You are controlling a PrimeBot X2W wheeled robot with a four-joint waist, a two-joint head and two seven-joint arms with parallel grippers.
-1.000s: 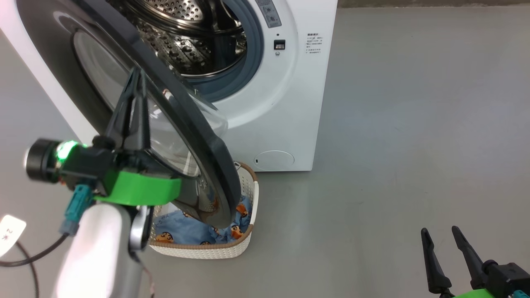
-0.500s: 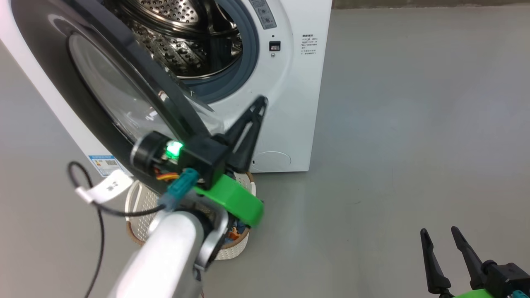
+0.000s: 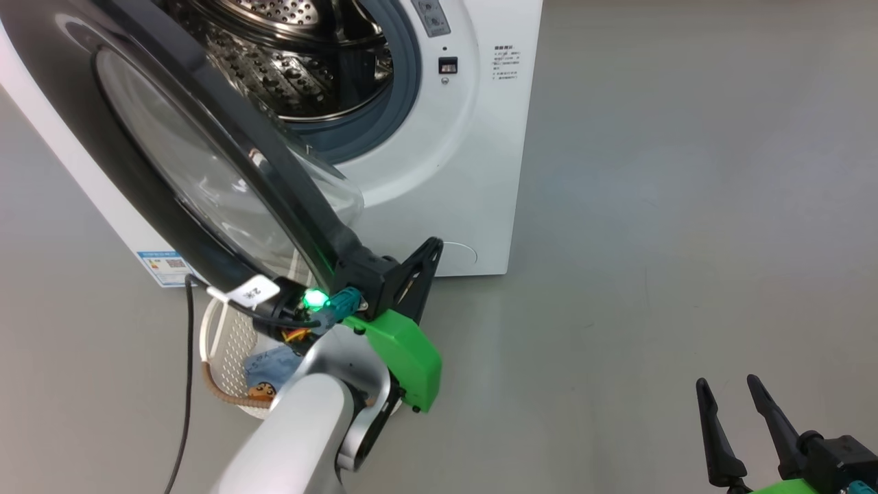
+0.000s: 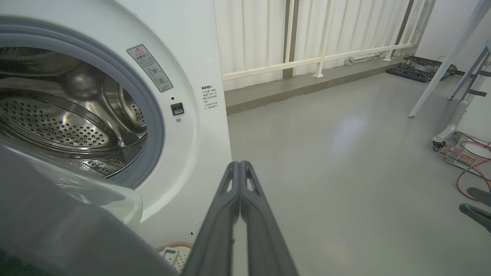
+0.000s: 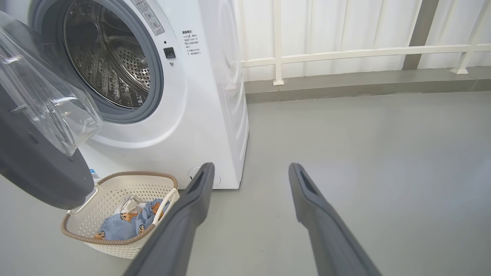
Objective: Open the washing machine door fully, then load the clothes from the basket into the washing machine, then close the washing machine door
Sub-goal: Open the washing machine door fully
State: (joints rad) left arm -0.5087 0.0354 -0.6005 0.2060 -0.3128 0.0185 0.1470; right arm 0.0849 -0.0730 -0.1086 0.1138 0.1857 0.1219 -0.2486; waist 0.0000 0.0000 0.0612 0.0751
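Washing machine door (image 3: 192, 178): swung out at left, hinge side far-left, free edge toward the near right, glass bowl facing the drum (image 3: 295, 62). Lower rim overhangs the basket (image 3: 230, 343).
Basket: on the floor (image 3: 651, 240) just before the washing machine (image 3: 466, 137), low left; clothes (image 3: 264, 370) heaped inside, blue print uppermost.
Left gripper (image 3: 432, 245): jaws clenched together on nothing, fingers aimed forward and slightly right, just beside the door's lower rim; contact cannot be told.
Grey floor runs wide right of the machine.
Right gripper (image 3: 727, 384): near right, jaws spread, nothing between them, well apart from the machine.
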